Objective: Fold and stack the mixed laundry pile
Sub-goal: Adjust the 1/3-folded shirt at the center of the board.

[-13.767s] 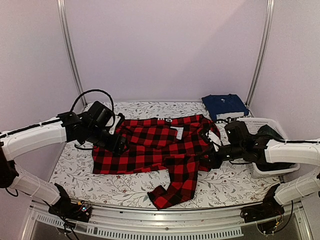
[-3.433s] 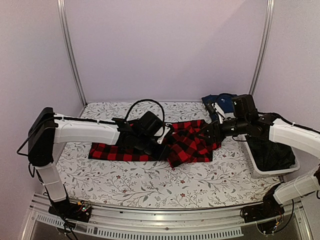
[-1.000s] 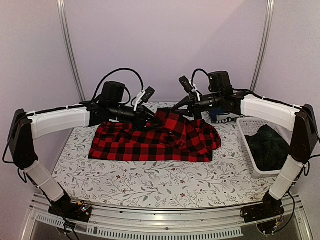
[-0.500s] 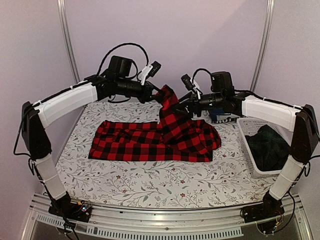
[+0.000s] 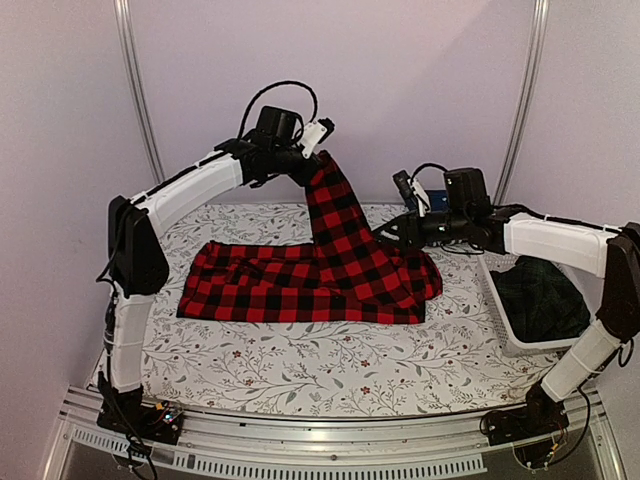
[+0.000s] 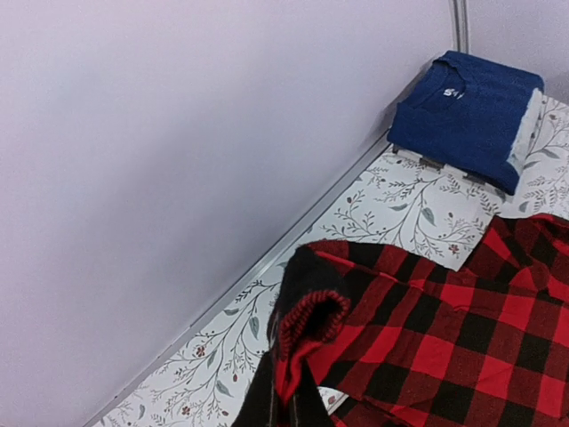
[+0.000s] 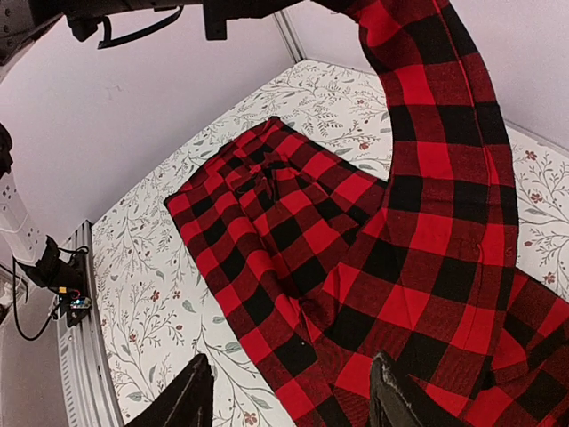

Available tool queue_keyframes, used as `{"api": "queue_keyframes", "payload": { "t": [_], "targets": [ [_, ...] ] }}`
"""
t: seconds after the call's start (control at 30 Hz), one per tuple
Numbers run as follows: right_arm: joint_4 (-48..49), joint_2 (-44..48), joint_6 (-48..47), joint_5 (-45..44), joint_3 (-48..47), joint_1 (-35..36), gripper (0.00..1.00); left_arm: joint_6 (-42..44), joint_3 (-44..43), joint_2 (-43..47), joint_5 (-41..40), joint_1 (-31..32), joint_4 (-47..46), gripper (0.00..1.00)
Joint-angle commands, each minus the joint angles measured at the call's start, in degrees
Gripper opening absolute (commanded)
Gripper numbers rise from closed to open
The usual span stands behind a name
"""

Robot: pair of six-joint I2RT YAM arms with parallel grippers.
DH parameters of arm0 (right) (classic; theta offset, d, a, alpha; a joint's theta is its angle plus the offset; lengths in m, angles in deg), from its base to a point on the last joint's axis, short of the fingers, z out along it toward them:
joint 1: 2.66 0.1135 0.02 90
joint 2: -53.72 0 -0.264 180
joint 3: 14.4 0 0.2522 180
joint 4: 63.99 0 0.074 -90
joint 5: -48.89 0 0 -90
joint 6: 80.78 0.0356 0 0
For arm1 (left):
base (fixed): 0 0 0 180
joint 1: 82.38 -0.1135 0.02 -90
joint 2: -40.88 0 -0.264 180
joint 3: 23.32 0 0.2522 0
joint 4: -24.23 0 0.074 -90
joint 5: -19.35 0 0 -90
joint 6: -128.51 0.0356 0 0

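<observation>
Shirt [image 5: 300, 285] centre, basket [image 5: 512, 340] to R, folded garment [image 6: 467, 111] behind.

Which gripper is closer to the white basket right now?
Right. The right gripper hangs open over the shirt, just left of the basket; the left gripper holds the shirt up high, farther left.

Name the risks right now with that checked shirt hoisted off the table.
1. The left tool pinches only a small bunched edge of the red-and-black checked flannel shirt, raised high; the cloth may slip out and drop in a heap.
2. The right tool is open and holds nothing, so the shirt's lower part lies unanchored on the floral-print table cloth; more pull might drag it and spoil the folds.
</observation>
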Motion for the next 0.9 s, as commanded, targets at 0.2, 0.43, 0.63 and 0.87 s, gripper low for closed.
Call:
{"api": "queue_keyframes", "payload": {
  "t": [0.2, 0.43, 0.63, 0.87],
  "targets": [
    [1.20, -0.23, 5.50, -0.91, 3.41, 0.06, 0.57, 1.33, -0.87, -4.29, 4.68, -0.69, -4.58, 0.00],
    [0.53, -1.70, 5.25, -0.26, 3.04, -0.58, 0.57, 8.21, 29.07, 13.83, 20.00, 0.09, -11.20, 0.00],
    [-0.25, -3.04, 4.18, 1.81, 1.98, -1.00, 0.57, 15.85, 45.66, 24.15, 22.16, -0.13, -6.93, 0.00],
    [-1.54, -6.46, 3.28, 4.12, 0.10, -1.00, 0.56, 19.09, 55.00, 24.99, 11.05, -0.56, -6.26, 0.00]
  ]
}}
